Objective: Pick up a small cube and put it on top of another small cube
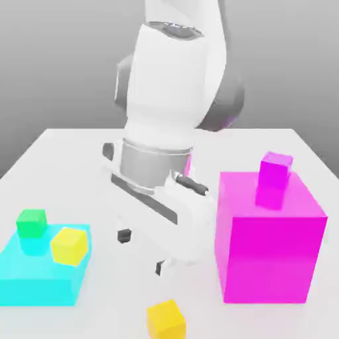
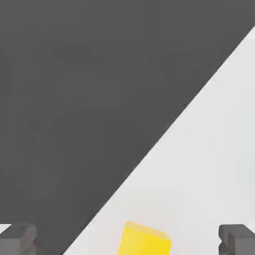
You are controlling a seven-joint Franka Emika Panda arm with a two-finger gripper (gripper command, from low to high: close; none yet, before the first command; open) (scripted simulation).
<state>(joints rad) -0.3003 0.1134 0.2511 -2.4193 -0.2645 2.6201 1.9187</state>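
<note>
the open gripper is hovering tilted above the tabletop; the orange cube is lying near. the exterior view is showing the magenta block that the hand view is missing.

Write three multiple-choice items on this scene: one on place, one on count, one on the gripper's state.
1. Where is the small magenta cube?
A) On the cyan block
B) On the big magenta block
C) On the bare table

2. How many small cubes sit on the cyan block?
A) One
B) Two
C) Three

3. The gripper is:
A) open
B) shut

1: B, the small magenta cube rests atop the big magenta block.
2: B, green and lemon-yellow cubes sit on the cyan block.
3: A, the gripper's fingertips stand wide apart.
</note>
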